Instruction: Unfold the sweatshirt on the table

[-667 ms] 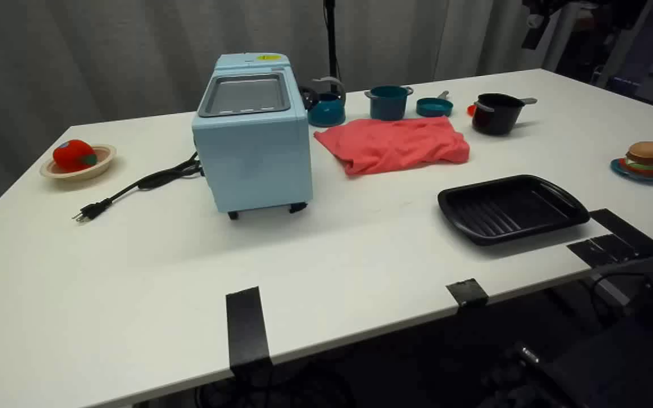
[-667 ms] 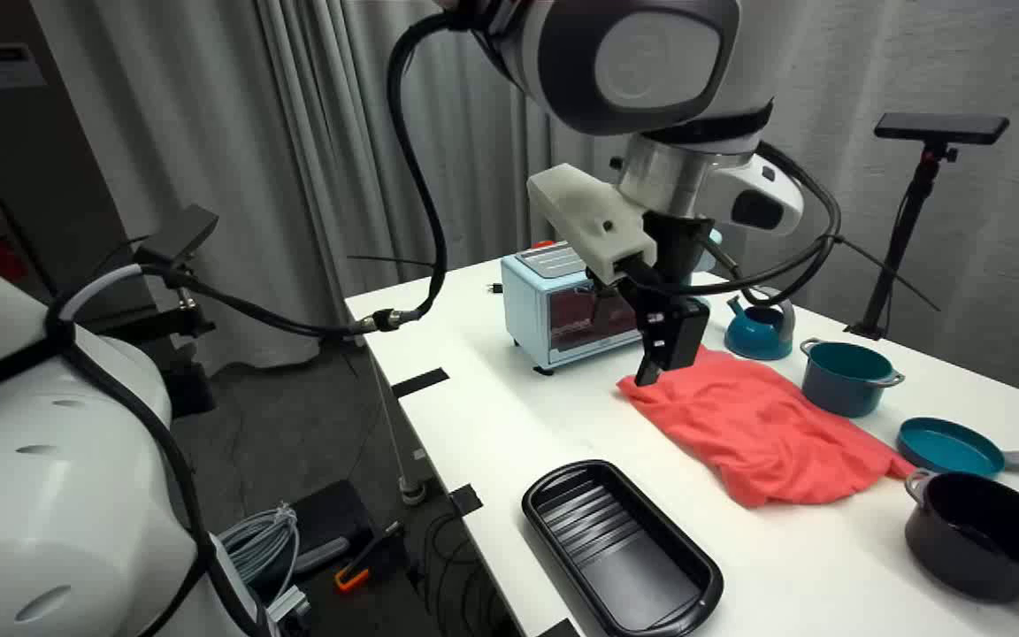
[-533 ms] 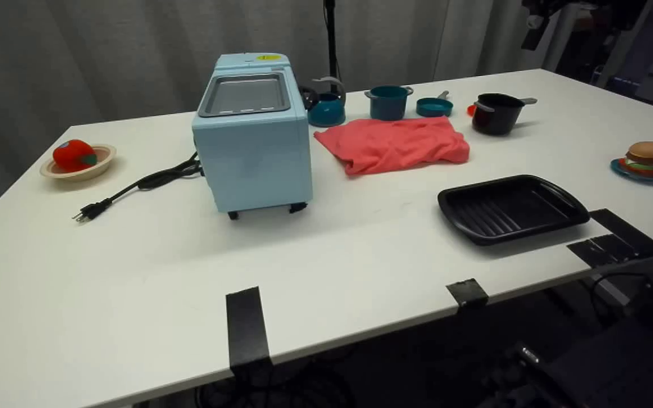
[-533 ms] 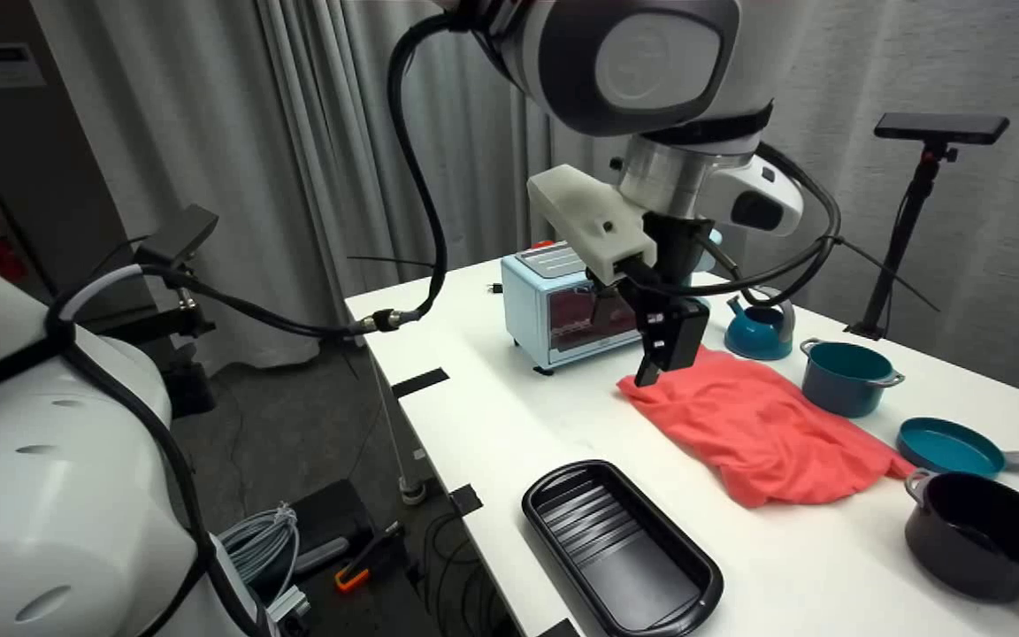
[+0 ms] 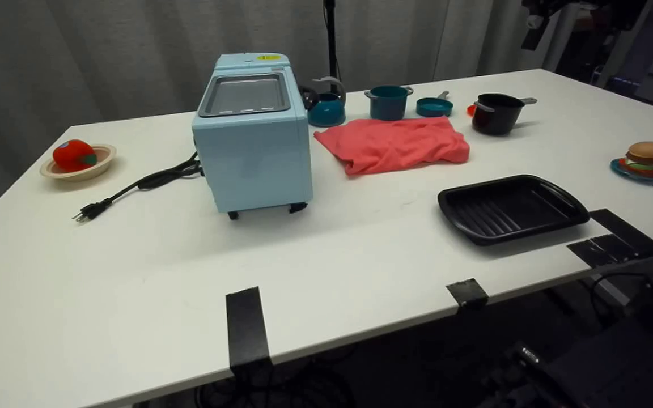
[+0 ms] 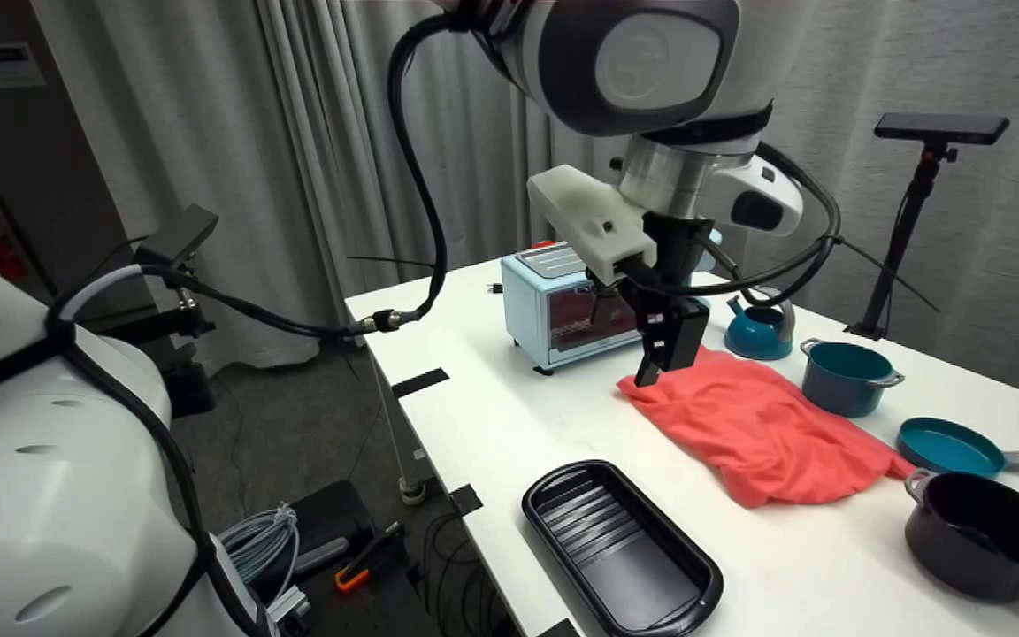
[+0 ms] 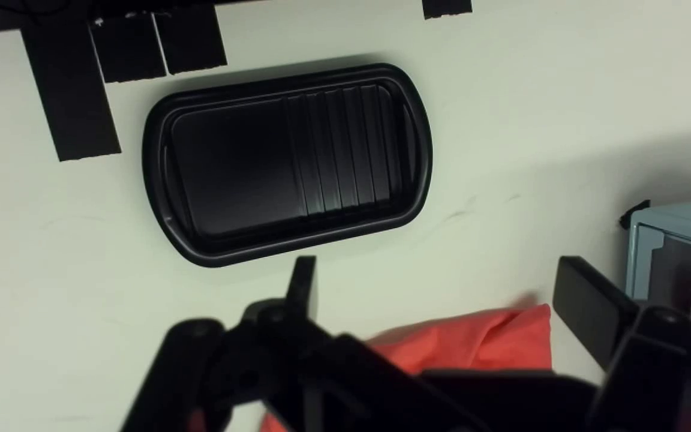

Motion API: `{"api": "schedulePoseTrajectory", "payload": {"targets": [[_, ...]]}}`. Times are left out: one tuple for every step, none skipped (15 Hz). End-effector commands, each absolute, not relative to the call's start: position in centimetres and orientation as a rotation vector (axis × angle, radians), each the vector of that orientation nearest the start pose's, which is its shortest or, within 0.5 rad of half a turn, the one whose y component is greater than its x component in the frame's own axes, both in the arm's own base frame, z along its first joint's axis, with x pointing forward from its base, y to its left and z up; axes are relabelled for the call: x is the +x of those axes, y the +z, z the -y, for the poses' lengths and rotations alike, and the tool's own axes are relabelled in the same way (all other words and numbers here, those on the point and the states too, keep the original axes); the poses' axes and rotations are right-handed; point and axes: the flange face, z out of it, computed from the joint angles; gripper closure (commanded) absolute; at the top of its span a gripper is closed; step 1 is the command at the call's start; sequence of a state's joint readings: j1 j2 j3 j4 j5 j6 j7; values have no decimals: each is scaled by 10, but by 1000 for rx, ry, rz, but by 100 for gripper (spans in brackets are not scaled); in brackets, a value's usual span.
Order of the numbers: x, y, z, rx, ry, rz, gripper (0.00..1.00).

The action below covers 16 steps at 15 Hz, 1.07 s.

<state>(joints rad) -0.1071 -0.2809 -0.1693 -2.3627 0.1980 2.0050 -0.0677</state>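
Note:
The sweatshirt is a coral-red cloth, lying rumpled and bunched on the white table (image 5: 360, 226). It shows in both exterior views (image 5: 397, 144) (image 6: 766, 433). In the wrist view, one corner of the sweatshirt (image 7: 489, 342) shows low between the fingers; the gripper body hides much of the rest. My gripper (image 7: 438, 264) is open, with its two fingers wide apart and nothing between the tips. In an exterior view, the gripper (image 6: 667, 354) hangs pointing down, above the table, in front of the sweatshirt's near-toaster end. It appears apart from the cloth.
A black tray (image 6: 624, 548) lies before the sweatshirt. A light-blue toaster oven (image 5: 253, 158) stands beside it. A teal kettle (image 6: 757, 332), teal pot (image 6: 847, 380), teal pan (image 6: 950, 445) and black pot (image 6: 983, 535) line its far side. A toy burger (image 5: 648, 158) sits farther off.

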Motion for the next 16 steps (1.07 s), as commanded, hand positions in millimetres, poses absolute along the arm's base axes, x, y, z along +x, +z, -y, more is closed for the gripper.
{"api": "schedulePoseTrajectory", "payload": {"targets": [[433,430,112,-2877,65,-422,0],[433,430,112,-2877,65,-422,0],[433,430,112,-2877,65,-422,0],[433,430,112,-2877,65,-422,0],[433,430,112,-2877,65,-422,0],[433,430,112,-2877,65,-422,0],[438,429,109,-2873,72,-424,0],[443,427,106,-2873,70,-428,0],[451,425,101,-2866,66,-437,0],[460,425,97,-2860,59,-442,0],[470,425,89,-2857,53,-447,0],[479,424,83,-2853,40,-452,0],[491,425,74,-2849,25,-456,0],[503,425,66,-2850,7,-461,0],[516,423,57,-2855,-9,-466,0],[529,421,49,-2860,-24,-472,0]]}}
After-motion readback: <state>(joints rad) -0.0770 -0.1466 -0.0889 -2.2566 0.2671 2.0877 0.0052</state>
